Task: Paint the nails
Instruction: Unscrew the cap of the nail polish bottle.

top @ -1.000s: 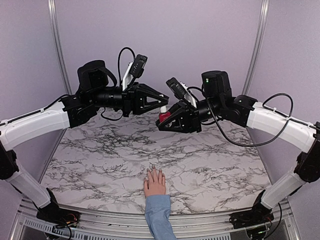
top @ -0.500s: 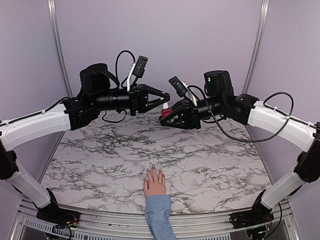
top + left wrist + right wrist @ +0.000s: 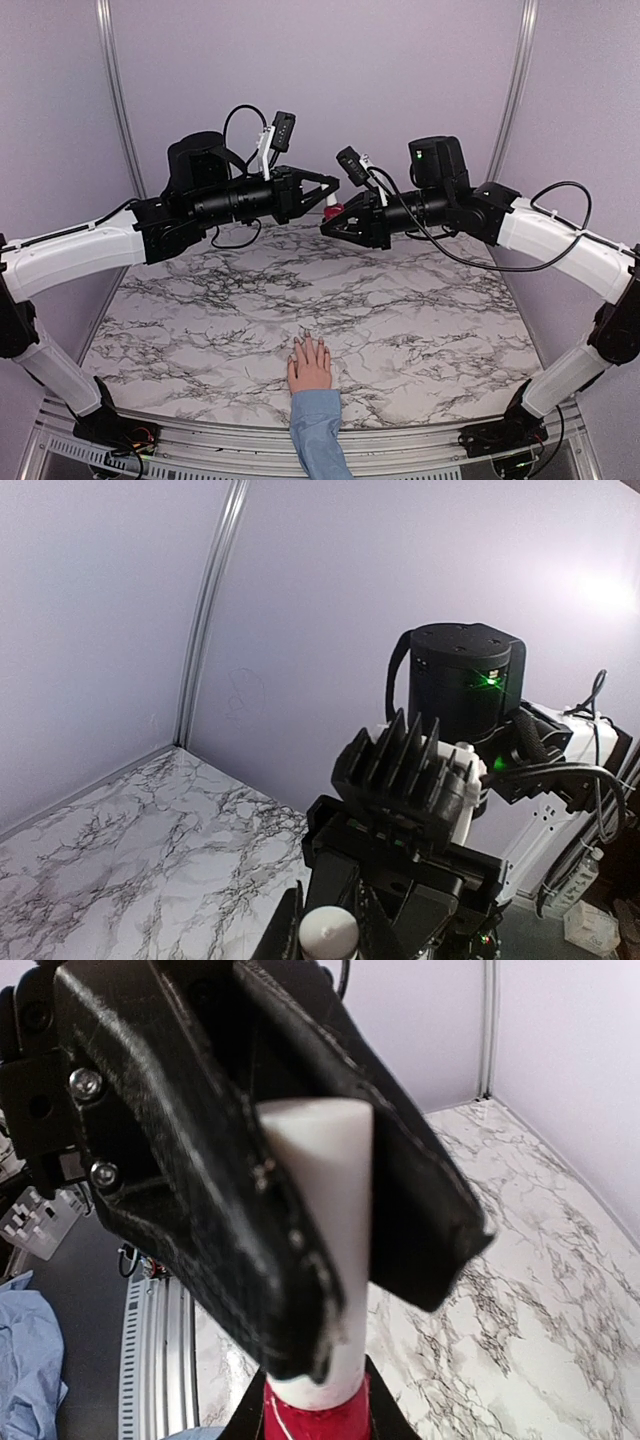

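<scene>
White bench [image 3: 200, 330] veined in grey-black marble, pale pink hand [image 3: 310, 366] cuffed by light blue sleeve [image 3: 318, 432], dark red bottle [image 3: 318, 1423] topped by white cap [image 3: 330, 1210], black pincers.

Both arms share one build: white shells on the long links, black blocks at the joints, thin black cables looping loose alongside. A green light glows on the right arm's drum-shaped black motor [image 3: 434, 160]. The left gripper [image 3: 270, 1190] has matt black fingers fixed with silver screws [image 3: 85, 1083].
</scene>
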Tool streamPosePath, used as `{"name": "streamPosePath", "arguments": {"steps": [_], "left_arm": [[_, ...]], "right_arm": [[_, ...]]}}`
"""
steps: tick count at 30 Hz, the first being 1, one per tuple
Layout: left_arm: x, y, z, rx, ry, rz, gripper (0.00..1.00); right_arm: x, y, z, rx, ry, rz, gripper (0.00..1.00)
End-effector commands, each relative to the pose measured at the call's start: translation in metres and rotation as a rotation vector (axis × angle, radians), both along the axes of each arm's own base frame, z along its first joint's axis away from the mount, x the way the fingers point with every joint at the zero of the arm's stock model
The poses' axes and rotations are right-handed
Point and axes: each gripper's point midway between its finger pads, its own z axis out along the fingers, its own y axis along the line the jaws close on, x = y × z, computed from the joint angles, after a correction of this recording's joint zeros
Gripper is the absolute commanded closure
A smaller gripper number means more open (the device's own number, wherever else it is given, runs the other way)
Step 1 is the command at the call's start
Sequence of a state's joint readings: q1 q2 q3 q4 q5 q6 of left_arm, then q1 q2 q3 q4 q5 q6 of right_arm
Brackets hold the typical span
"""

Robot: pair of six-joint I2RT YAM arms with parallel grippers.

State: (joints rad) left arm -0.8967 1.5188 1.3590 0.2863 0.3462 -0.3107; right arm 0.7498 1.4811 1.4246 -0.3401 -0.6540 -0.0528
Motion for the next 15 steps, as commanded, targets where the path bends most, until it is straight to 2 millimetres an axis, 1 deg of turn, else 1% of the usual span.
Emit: {"name": "streamPosePath", "arguments": {"steps": [1,4,6,9,12,15], "left_arm": [[0.014,-0.004,-0.003,0.007,0.025,0.117,1.0],[0.027,-0.007,-0.015,0.053,0.063,0.202,1.0],[0.035,-0.011,-0.029,0.122,0.086,0.262,1.0],[0.042,-0.018,-0.042,0.171,0.111,0.321,1.0],[0.046,-0.02,-0.047,0.168,0.134,0.366,1.0],[0.05,-0.017,-0.049,0.168,0.141,0.407,1.0]], "right_arm": [[0.038,-0.009,0.016,-0.009,-0.075,-0.203,1.0],[0.051,-0.012,0.01,-0.029,-0.09,-0.27,1.0],[0.06,-0.014,0.004,-0.045,-0.097,-0.309,1.0],[0.069,-0.015,-0.002,-0.049,-0.102,-0.356,1.0],[0.077,-0.015,-0.006,-0.05,-0.108,-0.386,1.0],[0.083,-0.016,-0.007,-0.048,-0.115,-0.416,1.0]]}}
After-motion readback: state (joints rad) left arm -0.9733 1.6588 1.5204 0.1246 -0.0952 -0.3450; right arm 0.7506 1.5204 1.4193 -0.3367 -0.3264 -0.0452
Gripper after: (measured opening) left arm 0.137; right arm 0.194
